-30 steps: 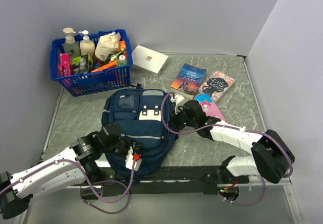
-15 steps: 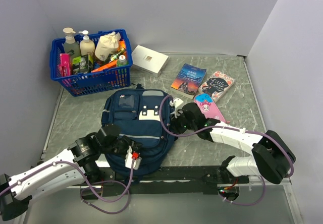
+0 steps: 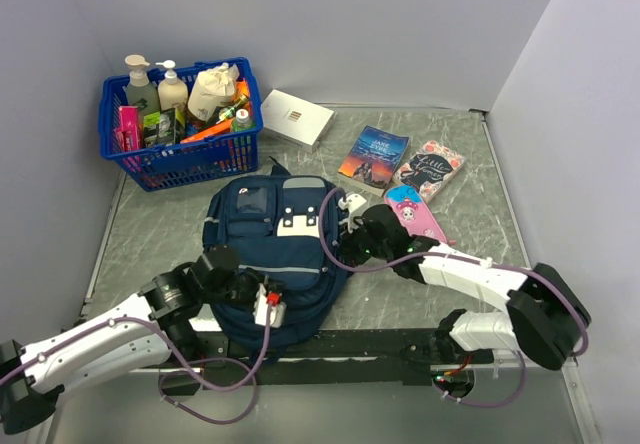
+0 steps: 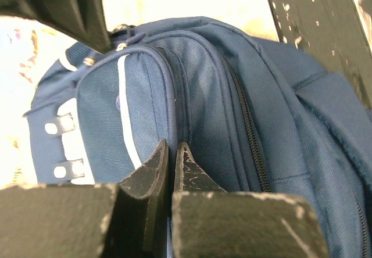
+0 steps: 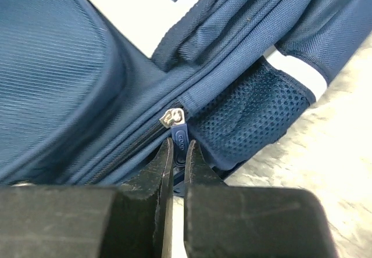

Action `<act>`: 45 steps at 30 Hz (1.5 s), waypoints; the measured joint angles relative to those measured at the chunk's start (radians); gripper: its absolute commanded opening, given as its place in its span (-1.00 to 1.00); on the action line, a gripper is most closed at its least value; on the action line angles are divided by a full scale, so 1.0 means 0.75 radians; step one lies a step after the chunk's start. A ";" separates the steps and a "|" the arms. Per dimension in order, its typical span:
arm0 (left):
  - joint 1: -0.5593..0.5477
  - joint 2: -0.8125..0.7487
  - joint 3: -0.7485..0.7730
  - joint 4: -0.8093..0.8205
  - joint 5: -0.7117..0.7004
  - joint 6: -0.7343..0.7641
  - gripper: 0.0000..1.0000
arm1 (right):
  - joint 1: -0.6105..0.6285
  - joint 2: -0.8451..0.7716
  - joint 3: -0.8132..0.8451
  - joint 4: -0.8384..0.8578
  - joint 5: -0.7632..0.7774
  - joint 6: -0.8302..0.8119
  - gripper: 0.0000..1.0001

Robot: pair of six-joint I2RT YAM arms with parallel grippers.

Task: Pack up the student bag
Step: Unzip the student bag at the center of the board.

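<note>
L hand (image 4: 172,153) holds the big navy blue fabric backpack (image 3: 275,254), lying flat mid-bench (image 3: 470,184) w/ top twd the back wall, and pinches its bottom seam, while R hand (image 5: 177,153), on the bag's right flank, grips the small blue zip pull (image 5: 181,137), track prob. running twd that top.

Student bag (image 3: 270,254) mid-table (image 3: 470,204), basket (image 3: 190,160) behind-left, box (image 3: 296,117) and books (image 3: 374,156) behind-right.

Crowded rear, open sides
The navy blue fabric backpack (image 3: 275,254) filled the middle of the grey marbled worktop (image 3: 480,214); the blue plastic basket (image 3: 180,154), flat white box (image 3: 296,117) and two paperback books (image 3: 373,156) blocked the rear, while bare lanes lay along the left and right edges.
</note>
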 measured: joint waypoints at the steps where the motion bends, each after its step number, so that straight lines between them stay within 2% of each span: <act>1: -0.004 0.023 -0.001 0.025 -0.009 -0.034 -0.98 | 0.004 -0.030 -0.003 -0.005 0.015 0.005 -1.00; 9: -0.019 0.245 0.002 0.217 -0.106 -0.346 -0.98 | 0.094 -0.163 -0.037 -0.072 0.152 0.060 -1.00; 16: -0.015 0.233 0.004 0.352 -0.266 -0.547 -0.98 | 0.145 -0.206 -0.074 -0.153 0.166 0.152 -1.00; 29: -0.007 0.285 0.093 0.411 -0.446 -0.871 -0.98 | 0.264 -0.360 -0.081 -0.224 0.222 0.274 -1.00; 38: -0.007 0.521 0.255 0.372 -0.471 -0.975 -0.98 | 0.368 -0.364 -0.025 -0.369 0.376 0.311 -1.00; 45: -0.008 0.543 0.261 0.387 -0.470 -0.976 -0.98 | 0.388 -0.513 -0.026 -0.427 0.449 0.335 -1.00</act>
